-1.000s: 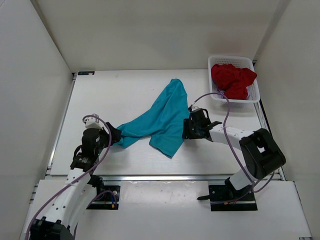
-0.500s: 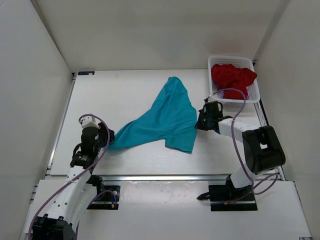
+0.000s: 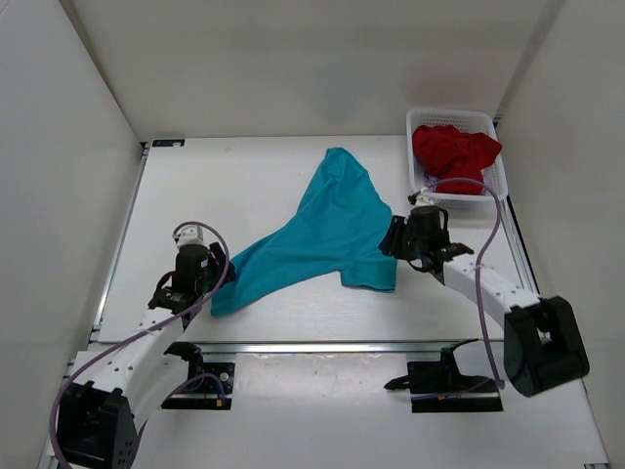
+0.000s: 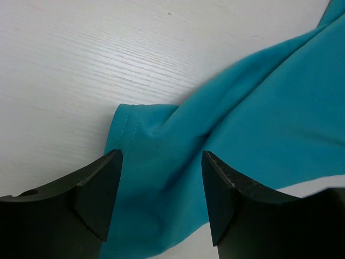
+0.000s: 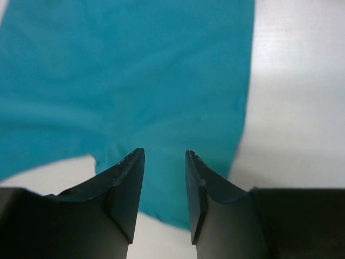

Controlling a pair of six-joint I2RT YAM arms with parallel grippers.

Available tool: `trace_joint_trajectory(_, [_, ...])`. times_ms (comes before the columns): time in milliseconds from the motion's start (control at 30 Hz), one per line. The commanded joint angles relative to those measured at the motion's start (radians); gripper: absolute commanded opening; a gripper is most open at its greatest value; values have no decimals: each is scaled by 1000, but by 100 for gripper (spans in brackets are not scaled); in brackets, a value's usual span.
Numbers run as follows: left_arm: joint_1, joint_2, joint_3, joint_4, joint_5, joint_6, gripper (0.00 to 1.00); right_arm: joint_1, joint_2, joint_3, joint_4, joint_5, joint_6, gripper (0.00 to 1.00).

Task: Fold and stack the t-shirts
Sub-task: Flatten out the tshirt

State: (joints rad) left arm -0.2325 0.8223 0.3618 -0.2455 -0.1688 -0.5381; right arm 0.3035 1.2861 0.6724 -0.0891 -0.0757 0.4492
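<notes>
A teal t-shirt [image 3: 327, 225] lies spread in a long diagonal across the table, from its narrow far end to a left corner near my left arm. My left gripper [image 3: 215, 277] hovers open over that left corner. In the left wrist view the teal cloth [image 4: 259, 118] lies flat below the left gripper [image 4: 161, 157], unpinched. My right gripper [image 3: 393, 240] stands open at the shirt's right hem, and the teal cloth [image 5: 135, 65] shows under the right gripper [image 5: 164, 153] with nothing gripped. A dark red t-shirt [image 3: 454, 154] is bunched in the basket.
The white mesh basket [image 3: 457, 113] stands at the table's far right corner, just beyond my right arm. White walls enclose the table [image 3: 234, 181] on the left, back and right. A metal rail runs along the near edge.
The shirt's right hem has been dragged right and its left corner has shifted, so it lies wider. The right gripper followed the hem right; its jaws now stand apart.
</notes>
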Motion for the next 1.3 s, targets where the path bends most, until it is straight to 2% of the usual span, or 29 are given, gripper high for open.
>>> trace_joint_trajectory(0, [16, -3, -7, -2, -9, 23, 72, 0, -140, -106, -61, 24, 25, 35])
trace_joint_trajectory(67, [47, 53, -17, 23, 49, 17, 66, -9, -175, -158, -80, 10, 25, 36])
trace_joint_trajectory(100, [36, 75, -20, 59, 55, 6, 56, -9, -188, -172, -81, 7, 28, 36])
trace_joint_trajectory(133, [18, 124, -21, 96, 45, -12, 51, 3, -179, -187, -81, 11, 31, 36])
trace_joint_trajectory(200, [-1, 193, -15, 162, 40, -32, 30, 20, -179, -201, -77, 14, 34, 36])
trace_joint_trajectory(233, [-2, 228, -3, 211, 41, -46, 25, 29, -180, -200, -75, 16, 34, 36])
trace_joint_trajectory(267, [4, 274, 9, 235, 54, -49, 14, 32, -185, -206, -77, 14, 28, 36])
trace_joint_trajectory(333, [-1, 354, 81, 297, 25, -60, 1, 39, -180, -192, -78, 7, 23, 36])
trace_joint_trajectory(567, [39, 628, 285, 377, 34, -74, 0, 31, -123, -205, -60, 10, 31, 43])
trace_joint_trajectory(667, [30, 706, 341, 304, 51, -65, 0, 28, -110, -206, -57, -1, 29, 46])
trace_joint_trajectory(700, [30, 680, 330, 298, 54, -66, 8, 32, -108, -195, -60, 1, 31, 47])
trace_joint_trajectory(767, [28, 600, 241, 324, 37, -72, 40, 39, -107, -192, -57, 8, 32, 47])
trace_joint_trajectory(867, [39, 488, 203, 279, -11, -66, 72, 36, -105, -198, -44, -7, 36, 45])
trace_joint_trajectory(967, [61, 413, 198, 183, -55, -30, 84, 25, -114, -214, -29, -24, 28, 44])
trace_joint_trajectory(1100, [51, 324, 161, 65, -143, 1, 94, 39, -134, -232, -5, -39, 31, 44])
trace_joint_trajectory(1200, [119, 316, 120, 37, -71, 3, 90, 43, -159, -257, 17, -53, 32, 44])
trace_joint_trajectory(1267, [136, 304, 108, 29, -54, -2, 80, 45, -171, -270, 35, -68, 37, 44])
